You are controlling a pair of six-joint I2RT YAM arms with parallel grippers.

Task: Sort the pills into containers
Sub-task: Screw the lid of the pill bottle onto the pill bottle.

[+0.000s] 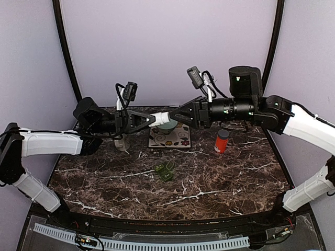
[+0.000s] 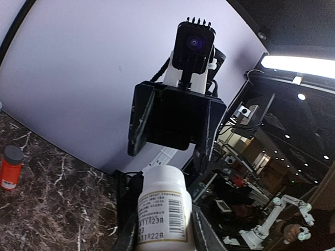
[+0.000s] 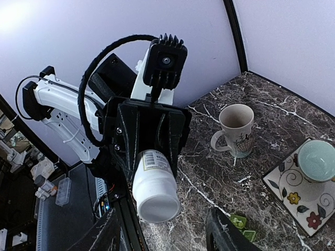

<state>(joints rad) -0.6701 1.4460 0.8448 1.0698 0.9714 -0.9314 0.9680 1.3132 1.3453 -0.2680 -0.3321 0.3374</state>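
Veined dark marble table (image 1: 225,178), lilac walls (image 1: 157,42). Dark green plastic pill box (image 1: 164,170) lies mid-table (lids unreadable). The left gripper (image 2: 165,232) clamps a white plastic bottle (image 3: 155,193); the right gripper (image 3: 167,230) gapes before it, partly masking the pale green bowl (image 1: 168,125).

From above, the pill box (image 1: 164,170) on the bench (image 1: 220,178), well apart from both pairs of fingers, is too small to tell its lids or contents. The mug (image 1: 123,142) is partly hidden behind the left gripper's body, and the bowl (image 1: 168,125) partly behind the white bottle (image 1: 158,119) it holds. In the left wrist view the bottle's lower end runs off the bottom edge. In the right wrist view the right fingers (image 3: 225,234) are cropped at the bottom edge, one covering part of the pill box.
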